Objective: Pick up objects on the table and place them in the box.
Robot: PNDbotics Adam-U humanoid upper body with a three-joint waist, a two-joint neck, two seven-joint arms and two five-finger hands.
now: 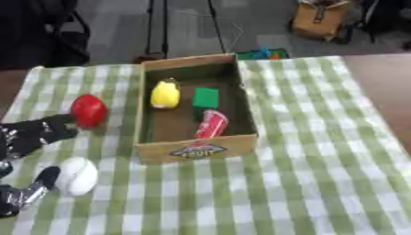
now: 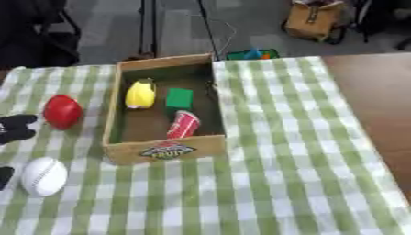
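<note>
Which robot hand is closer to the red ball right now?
Left. The left robot hand sits just beside the red ball, on its left and a little nearer the camera, fingertips short of it and well above the table. The right robot hand shows in neither view.

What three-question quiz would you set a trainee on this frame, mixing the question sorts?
1. True or false: the red ball lies inside the box.
2. Which thing lies nearest the box's front wall? A) yellow object B) green block C) red cup
3. Fill in: the white ball lies on the checked cloth beside the robot's ____ hand.

Key
1. False: it lies on the cloth, outside the box's left wall.
2. C: the cup lies tipped on its side, closest to the front.
3. Left: it reaches in from the view's left edge between the two balls, holding neither.
</note>
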